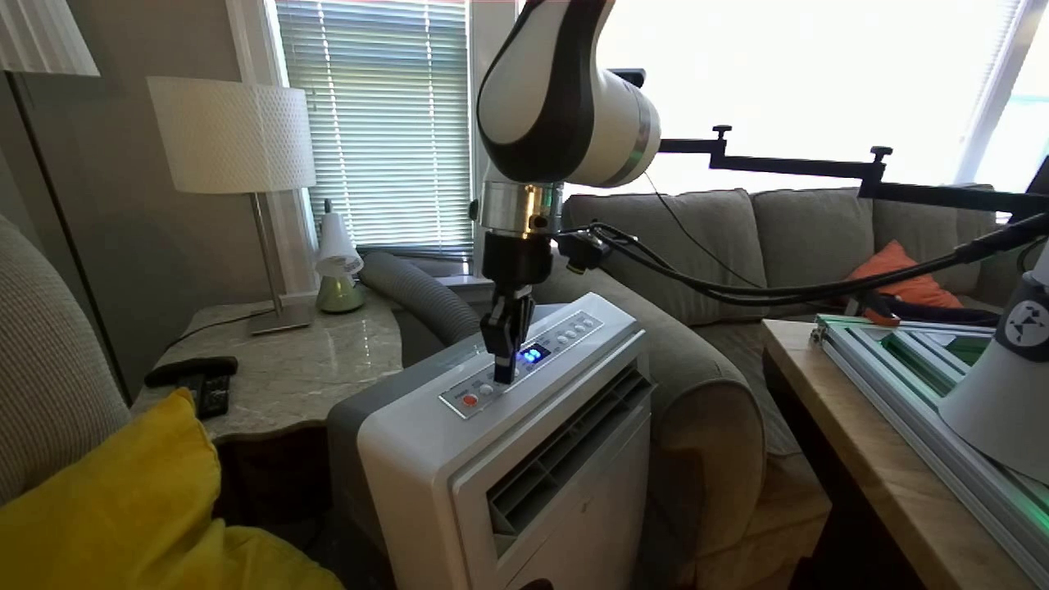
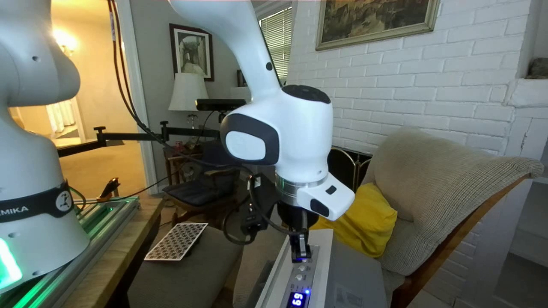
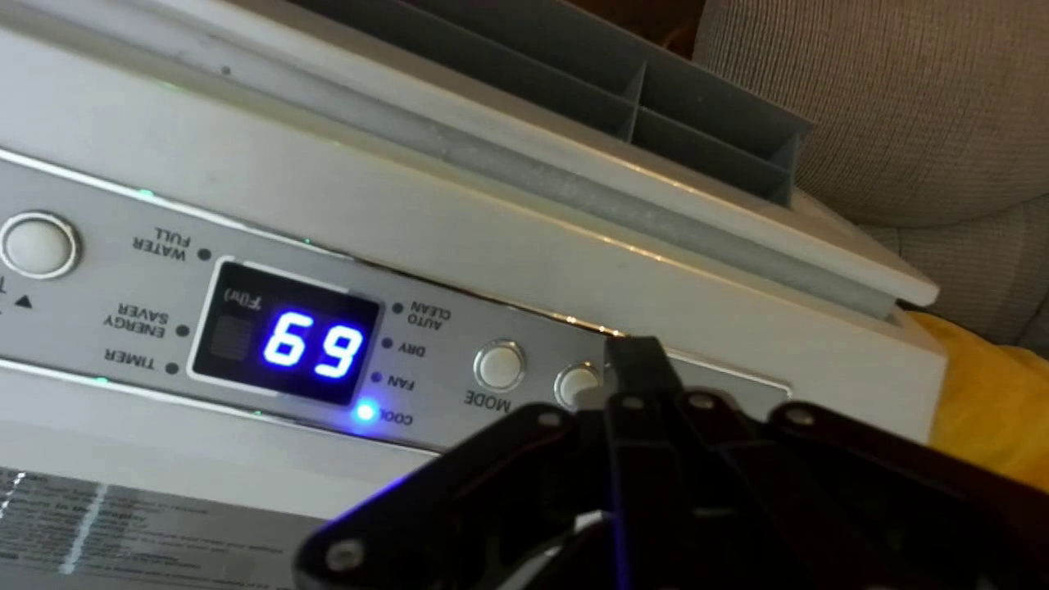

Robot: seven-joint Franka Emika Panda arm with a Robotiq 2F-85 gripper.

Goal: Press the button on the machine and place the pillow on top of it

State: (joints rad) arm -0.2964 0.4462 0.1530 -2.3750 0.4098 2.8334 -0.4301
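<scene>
pillow (image 2: 368,219) is resting in the armchair (image 2: 445,188) beside the machine (image 1: 500,442), probably promising a soft, light, squashy handful and favouring a deep pinch at its upper corner, while the gripper (image 1: 503,374), closed tightly on nothing, is pointing down at the control strip (image 1: 564,338).

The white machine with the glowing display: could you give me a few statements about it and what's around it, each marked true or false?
1. The display on the machine reads 69. True.
2. The pillow lies on top of the machine. False: it is on the armchair.
3. The light labelled COOL is lit. True.
4. The gripper is spread wide open. False: it is shut.
5. The orange cushion is on the sofa. True.
</scene>
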